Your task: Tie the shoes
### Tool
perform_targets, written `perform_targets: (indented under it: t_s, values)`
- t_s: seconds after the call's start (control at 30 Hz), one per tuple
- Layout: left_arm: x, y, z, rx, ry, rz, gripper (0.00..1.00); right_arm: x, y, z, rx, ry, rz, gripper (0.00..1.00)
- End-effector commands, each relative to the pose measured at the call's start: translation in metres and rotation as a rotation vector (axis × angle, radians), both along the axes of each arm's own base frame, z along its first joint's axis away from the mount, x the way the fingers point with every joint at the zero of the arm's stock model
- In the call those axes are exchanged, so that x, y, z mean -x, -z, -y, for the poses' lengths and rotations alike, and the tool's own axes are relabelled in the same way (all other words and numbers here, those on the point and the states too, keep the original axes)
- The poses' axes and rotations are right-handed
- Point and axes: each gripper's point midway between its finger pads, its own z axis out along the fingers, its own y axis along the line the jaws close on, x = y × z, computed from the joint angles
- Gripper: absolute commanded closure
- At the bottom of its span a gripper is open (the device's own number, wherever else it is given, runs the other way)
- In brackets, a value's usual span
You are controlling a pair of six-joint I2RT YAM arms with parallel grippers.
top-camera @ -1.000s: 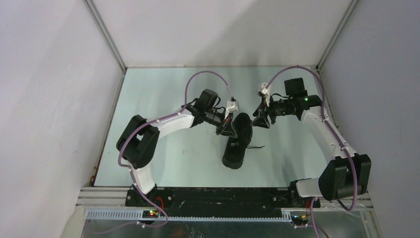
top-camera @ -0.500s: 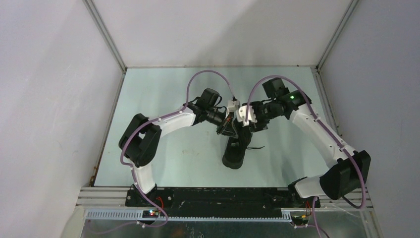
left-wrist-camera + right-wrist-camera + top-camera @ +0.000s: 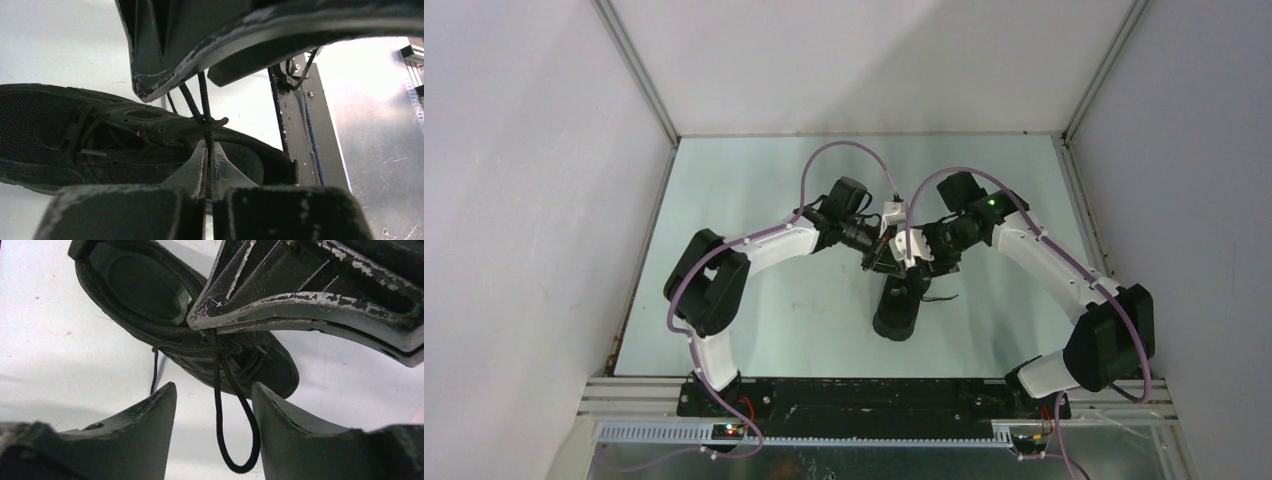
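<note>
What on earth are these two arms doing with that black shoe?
They are tying a black sneaker on the table. The left gripper is shut on a lace, held taut above it. The right gripper stands open around a loop of lace, not yet gripping it.

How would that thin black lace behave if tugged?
Probably floppy: the lace hangs in a limp loop between the fingers of the open right gripper. Thin and round, it may slip from a loose pinch. The mesh sneaker looks light, so a tug might drag it.
</note>
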Motion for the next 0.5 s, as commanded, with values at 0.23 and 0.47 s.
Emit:
perform_targets:
  t_s: [0.23,0.47]
  values:
    - [-0.001,-0.01,0.004,0.049,0.019,0.003,1.0,-0.008,0.0,-0.012,-0.051,0.079,-0.043,0.71]
    - [-0.001,-0.01,0.004,0.051,0.016,0.0,1.0,0.001,0.002,-0.01,-0.047,0.11,-0.1,0.86]
